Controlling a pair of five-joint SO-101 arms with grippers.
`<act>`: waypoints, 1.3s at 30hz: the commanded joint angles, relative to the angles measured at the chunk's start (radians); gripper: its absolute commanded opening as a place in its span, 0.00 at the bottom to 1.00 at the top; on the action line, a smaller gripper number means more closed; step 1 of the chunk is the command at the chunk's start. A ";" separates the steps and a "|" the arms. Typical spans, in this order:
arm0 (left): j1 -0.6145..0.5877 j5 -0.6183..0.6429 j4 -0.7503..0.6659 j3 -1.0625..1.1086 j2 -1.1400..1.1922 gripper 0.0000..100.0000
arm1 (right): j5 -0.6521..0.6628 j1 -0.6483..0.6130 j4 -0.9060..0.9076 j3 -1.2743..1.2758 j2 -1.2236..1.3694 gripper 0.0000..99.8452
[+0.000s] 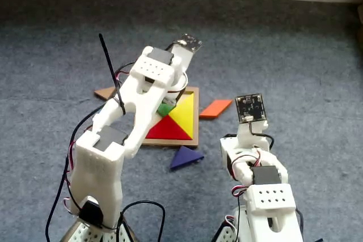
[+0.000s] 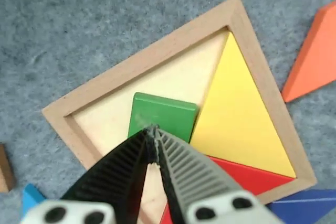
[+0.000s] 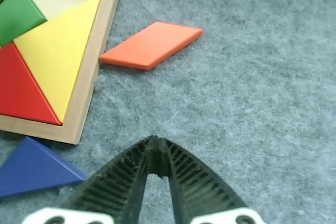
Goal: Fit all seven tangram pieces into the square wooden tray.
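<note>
Tray (image 1: 196,120): half hidden under left arm (image 1: 148,92). Green piece (image 1: 165,109) inside: mostly covered. Brown piece (image 1: 105,92) beside tray: partly covered.

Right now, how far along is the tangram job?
Done: the large yellow triangle and large red triangle sit in the square wooden tray. In hand: the left gripper, shut, is at the green square block inside the tray. Left: the orange parallelogram, dark blue triangle, brown piece and light blue piece lie outside on the carpet.
</note>
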 commanded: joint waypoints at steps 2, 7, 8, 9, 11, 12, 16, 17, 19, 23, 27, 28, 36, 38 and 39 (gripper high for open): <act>-0.028 0.009 -0.092 0.015 -0.001 0.00 | 0.014 0.010 -0.025 -0.008 -0.013 0.01; 0.008 0.006 -0.089 0.018 0.030 0.00 | 0.014 0.010 -0.025 -0.008 -0.013 0.01; 0.016 0.006 -0.080 0.018 0.028 0.00 | 0.014 0.010 -0.025 -0.008 -0.013 0.01; 0.024 0.006 -0.063 0.013 0.028 0.00 | 0.014 0.010 -0.025 -0.007 -0.013 0.01; 0.041 0.006 -0.037 0.010 0.027 0.00 | 0.014 0.012 -0.025 -0.007 -0.012 0.01; 0.047 0.006 -0.028 0.010 0.022 0.00 | 0.014 0.012 -0.025 -0.007 -0.012 0.01; 0.051 0.009 -0.023 0.030 -0.027 0.00 | 0.014 0.012 -0.025 -0.007 -0.012 0.01; 0.048 0.009 -0.023 0.039 -0.042 0.00 | 0.014 0.012 -0.025 -0.007 -0.012 0.01; 0.045 0.006 -0.023 0.062 -0.076 0.00 | 0.014 0.012 -0.025 -0.007 -0.012 0.01; 0.045 0.006 -0.026 0.134 -0.163 0.00 | 0.014 0.012 -0.027 -0.007 -0.013 0.01; 0.039 0.006 -0.026 0.220 -0.272 0.00 | 0.014 0.013 -0.027 -0.007 -0.015 0.01; 0.028 0.009 -0.026 0.243 -0.300 0.00 | 0.014 0.016 -0.027 -0.007 -0.015 0.01; -0.137 0.011 -0.086 0.407 -0.575 0.00 | 0.012 0.054 -0.028 -0.008 -0.016 0.01; -0.182 0.011 -0.086 0.450 -0.647 0.00 | 0.009 0.056 -0.028 -0.008 -0.016 0.01; -0.203 0.008 -0.086 0.473 -0.680 0.00 | 0.009 0.056 -0.028 -0.008 -0.016 0.01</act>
